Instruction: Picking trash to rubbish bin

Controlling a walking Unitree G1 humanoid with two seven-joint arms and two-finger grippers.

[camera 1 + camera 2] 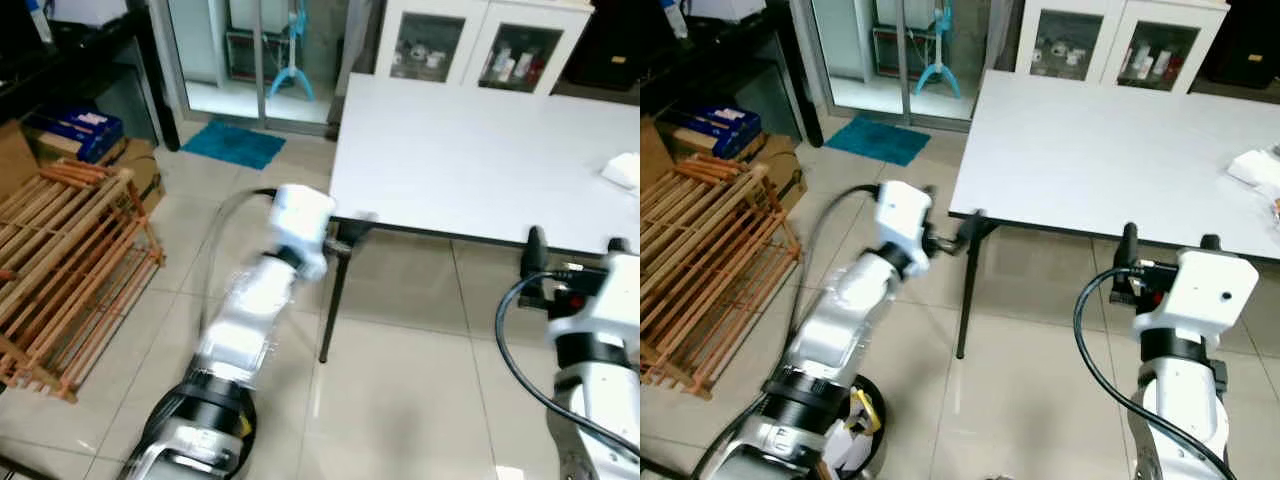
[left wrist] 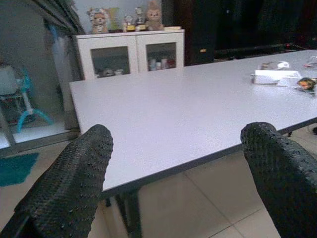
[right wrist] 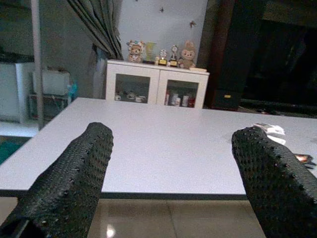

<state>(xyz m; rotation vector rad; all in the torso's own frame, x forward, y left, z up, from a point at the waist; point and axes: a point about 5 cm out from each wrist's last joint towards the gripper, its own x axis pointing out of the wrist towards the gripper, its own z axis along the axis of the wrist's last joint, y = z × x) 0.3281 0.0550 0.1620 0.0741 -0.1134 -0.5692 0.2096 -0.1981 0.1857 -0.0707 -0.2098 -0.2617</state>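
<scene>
Right wrist view shows the trash (image 3: 270, 130) as small white crumpled wrappers, with a darker scrap (image 3: 303, 158) just beside them, lying on the white table (image 3: 163, 148). They are ahead of the right gripper (image 3: 171, 183), off to one side near its finger (image 3: 277, 183), and well apart from it. The gripper's two black fingers stand wide apart with nothing between them. In the left wrist view the left gripper (image 2: 178, 183) is also spread wide and holds nothing; it points over the table's edge at the corner, and the same trash (image 2: 275, 76) lies far ahead of it, a flat white packet with a small coloured piece (image 2: 306, 83) next to it. The packet lies flat; its long axis seems to run across the gripper's line of sight, though I cannot tell this surely. A white cabinet (image 2: 130, 52) stands behind the table.
</scene>
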